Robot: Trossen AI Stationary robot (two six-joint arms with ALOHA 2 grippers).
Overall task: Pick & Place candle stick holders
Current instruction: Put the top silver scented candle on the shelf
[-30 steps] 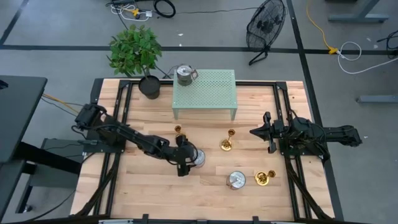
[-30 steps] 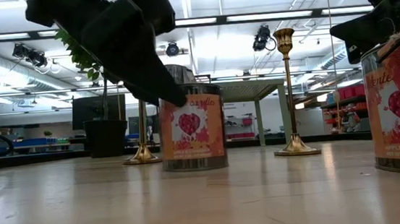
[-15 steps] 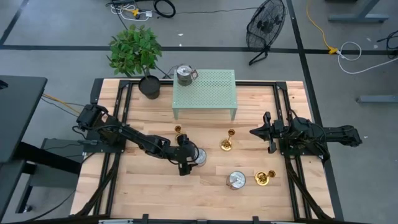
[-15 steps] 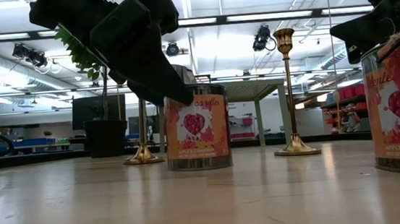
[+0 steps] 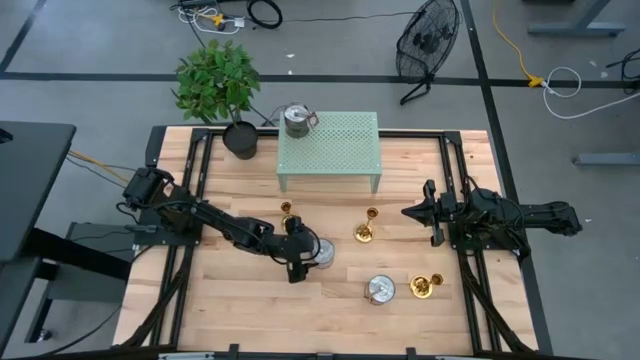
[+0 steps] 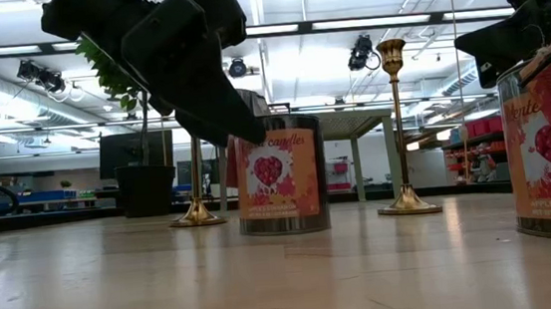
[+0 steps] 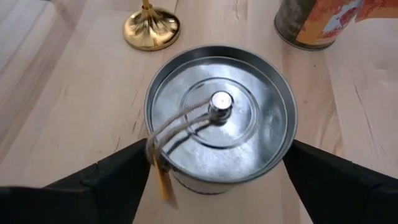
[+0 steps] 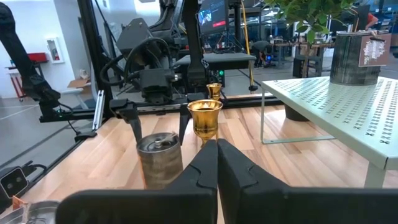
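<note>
left gripper (image 7: 217,180) straddling tin (image 7: 221,118), fingers wide, gripping it | should be targeting candle stick holder (image 7: 151,28) instead

Wooden table (image 5: 240,310) — holders (image 5: 365,232); tins (image 5: 379,290); shelf (image 5: 328,146).

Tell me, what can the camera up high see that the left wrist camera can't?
Only the high view shows the plant, the green stand, the waiting right gripper, which is shut, and two more candle stick holders. Only the left wrist view shows the string tied to the tin's lid knob. Both show that silver-lidded tin, the middle candle stick holder and a second tin.
</note>
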